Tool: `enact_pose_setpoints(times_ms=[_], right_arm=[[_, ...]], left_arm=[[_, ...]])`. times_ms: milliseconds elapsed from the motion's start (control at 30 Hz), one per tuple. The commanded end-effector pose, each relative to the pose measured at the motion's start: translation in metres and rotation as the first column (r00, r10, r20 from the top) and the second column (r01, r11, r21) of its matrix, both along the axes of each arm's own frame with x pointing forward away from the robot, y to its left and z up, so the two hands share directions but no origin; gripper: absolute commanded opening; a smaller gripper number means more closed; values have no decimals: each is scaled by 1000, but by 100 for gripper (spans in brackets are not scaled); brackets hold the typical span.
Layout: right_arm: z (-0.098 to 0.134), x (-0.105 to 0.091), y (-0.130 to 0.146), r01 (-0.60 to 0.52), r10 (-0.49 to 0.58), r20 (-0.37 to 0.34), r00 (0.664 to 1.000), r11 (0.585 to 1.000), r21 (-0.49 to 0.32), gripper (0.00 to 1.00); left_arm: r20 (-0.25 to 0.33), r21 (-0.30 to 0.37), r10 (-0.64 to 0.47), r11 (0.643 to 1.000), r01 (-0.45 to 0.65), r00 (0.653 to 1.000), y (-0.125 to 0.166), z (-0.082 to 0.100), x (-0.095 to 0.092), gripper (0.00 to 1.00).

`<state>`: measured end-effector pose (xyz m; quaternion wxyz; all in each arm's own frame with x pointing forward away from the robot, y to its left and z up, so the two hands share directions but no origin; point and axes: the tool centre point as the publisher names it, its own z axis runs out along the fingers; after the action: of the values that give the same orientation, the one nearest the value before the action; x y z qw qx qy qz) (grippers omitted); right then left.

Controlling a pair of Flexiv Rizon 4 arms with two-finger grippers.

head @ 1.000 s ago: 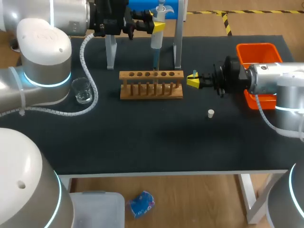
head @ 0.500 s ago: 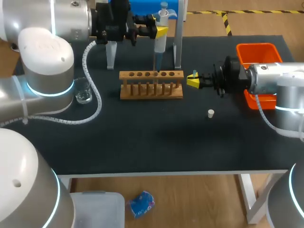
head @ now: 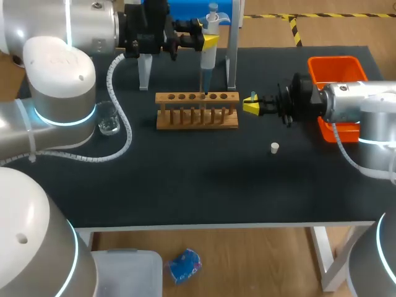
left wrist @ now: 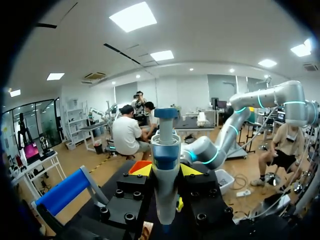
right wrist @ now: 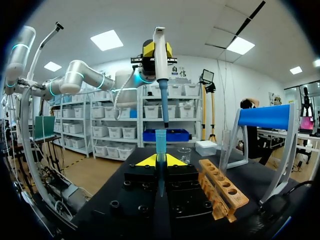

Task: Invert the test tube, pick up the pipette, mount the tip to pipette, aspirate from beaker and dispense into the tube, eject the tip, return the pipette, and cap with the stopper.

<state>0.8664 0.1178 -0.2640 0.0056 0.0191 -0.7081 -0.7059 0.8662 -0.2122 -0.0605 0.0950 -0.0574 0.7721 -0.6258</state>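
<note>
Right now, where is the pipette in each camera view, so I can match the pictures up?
Head view: pipette upright behind the wooden test tube rack, in the left gripper.
Left wrist view: pipette upright between its own gripper's yellow tips.
Right wrist view: pipette ahead of the right gripper, just over the blue pipette tip it holds.
Shared landmark: the left gripper's yellow tips clamping the pipette, visible in all three.
</note>
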Motion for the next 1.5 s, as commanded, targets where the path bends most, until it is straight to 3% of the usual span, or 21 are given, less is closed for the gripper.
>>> enact_pose_setpoints(times_ms=[33, 367, 600, 900, 1067, 1500], right_arm=[[2, 3, 14, 3, 4, 83, 997, 996, -89, 0], [-11, 13, 45, -14, 60, 215, 975, 978, -206, 0], [-17, 16, 69, -30, 97, 278, 956, 971, -237, 0], [-22, 21, 84, -31, 94, 301, 949, 977, -210, 0], [-24, 26, 87, -22, 68, 269, 961, 986, -168, 0], [-16, 36, 102, -23, 67, 280, 958, 987, -156, 0]], left_arm=[[2, -4, -3, 1000, 3, 1000, 1, -1, 0, 0], [2, -4, -3, 1000, 3, 1000, 1, -1, 0, 0], [2, -4, -3, 1000, 3, 1000, 1, -1, 0, 0], [2, -4, -3, 1000, 3, 1000, 1, -1, 0, 0], [2, -4, -3, 1000, 3, 1000, 1, -1, 0, 0], [2, -4, -3, 1000, 3, 1000, 1, -1, 0, 0]])
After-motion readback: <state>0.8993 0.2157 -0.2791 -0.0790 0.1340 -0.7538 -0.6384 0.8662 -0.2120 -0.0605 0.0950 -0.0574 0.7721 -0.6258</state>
